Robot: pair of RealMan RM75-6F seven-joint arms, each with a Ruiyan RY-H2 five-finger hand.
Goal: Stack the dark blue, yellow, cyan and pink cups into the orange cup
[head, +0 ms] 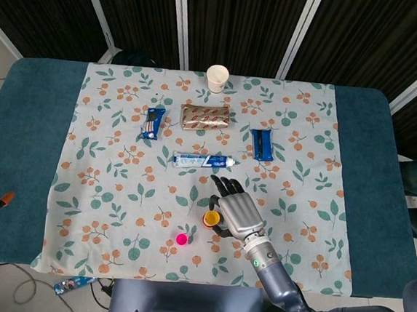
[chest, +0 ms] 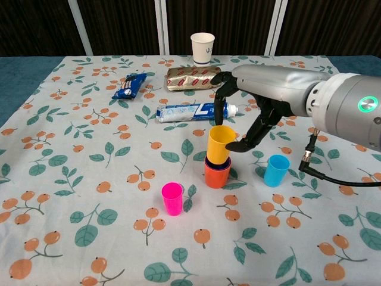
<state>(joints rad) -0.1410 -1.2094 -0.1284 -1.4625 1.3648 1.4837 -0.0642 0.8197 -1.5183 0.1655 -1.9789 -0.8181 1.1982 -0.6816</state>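
The yellow cup (chest: 220,143) is just above the orange cup (chest: 217,174), with a thin dark blue rim (chest: 209,159) showing between them. From the head view only the yellow-over-orange stack (head: 209,219) shows. My right hand (chest: 262,110) (head: 234,211) holds the yellow cup between its fingers and thumb. One fingertip lies at the yellow rim and the thumb tip lies at the cup's right side. The cyan cup (chest: 277,170) stands upright right of the stack, hidden under the hand in the head view. Front left of the stack stands the pink cup (chest: 172,198) (head: 183,238). The left hand shows at the left edge of the head view.
A toothpaste tube (chest: 190,111) lies just behind the stack. Further back are a brown snack packet (chest: 189,77), a blue packet (chest: 130,85) and a white paper cup (chest: 202,47). A dark blue bar (head: 263,144) lies right of the toothpaste tube.
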